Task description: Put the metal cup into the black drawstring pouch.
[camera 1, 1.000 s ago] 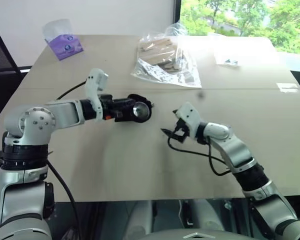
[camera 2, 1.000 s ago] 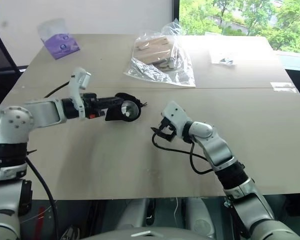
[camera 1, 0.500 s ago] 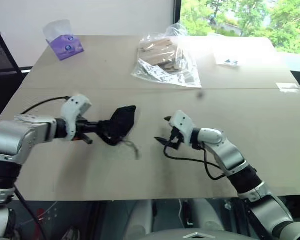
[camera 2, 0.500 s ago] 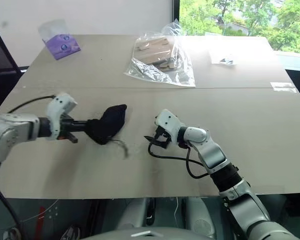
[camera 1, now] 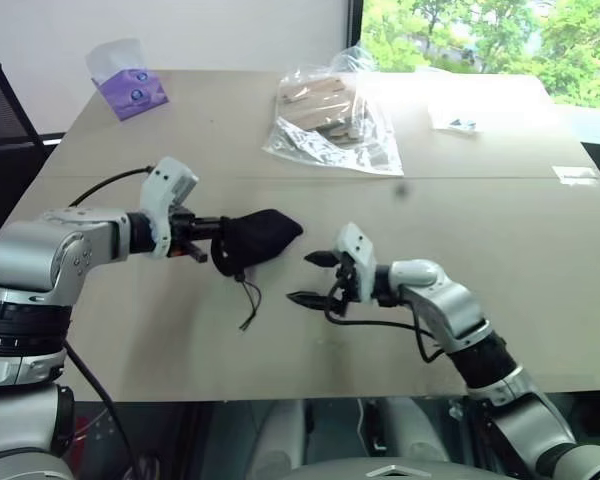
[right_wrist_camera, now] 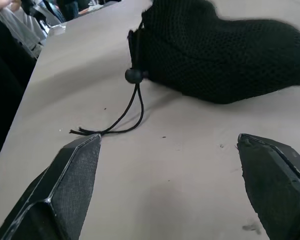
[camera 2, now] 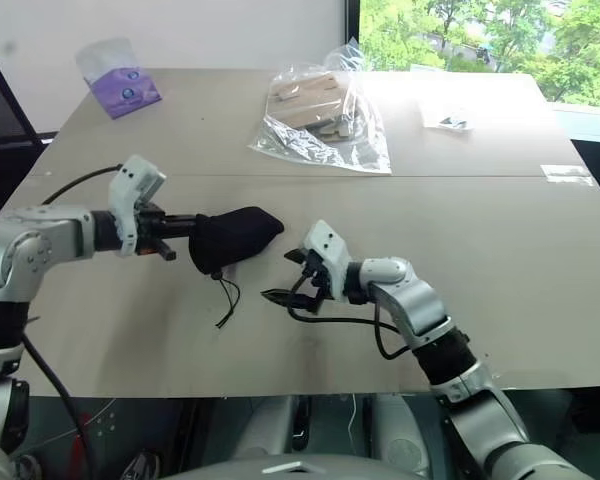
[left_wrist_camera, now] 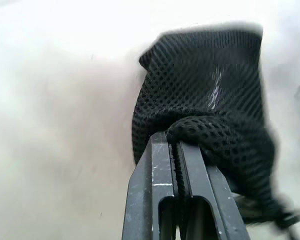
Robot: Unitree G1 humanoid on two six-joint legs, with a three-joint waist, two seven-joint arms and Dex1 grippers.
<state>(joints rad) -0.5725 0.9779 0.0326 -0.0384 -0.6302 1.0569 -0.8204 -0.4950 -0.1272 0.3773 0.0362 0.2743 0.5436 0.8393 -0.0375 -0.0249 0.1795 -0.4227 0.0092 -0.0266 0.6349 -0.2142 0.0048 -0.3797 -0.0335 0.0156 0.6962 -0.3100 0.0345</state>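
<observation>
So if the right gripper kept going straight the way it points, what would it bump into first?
Probably the black drawstring pouch, or its thin cord lying just ahead. The right gripper is open and aims that way, though depth is hard to judge.

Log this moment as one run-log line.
left gripper: shut on black drawstring pouch | right gripper: open, empty, facing pouch | cord: trailing on table

Silver-grey jointed metal arms; white plastic wrist housings; black cables looping at each wrist. Left gripper (camera 1: pixel 216 252) and right gripper (camera 1: pixel 312 279): flat black fingers.
</observation>
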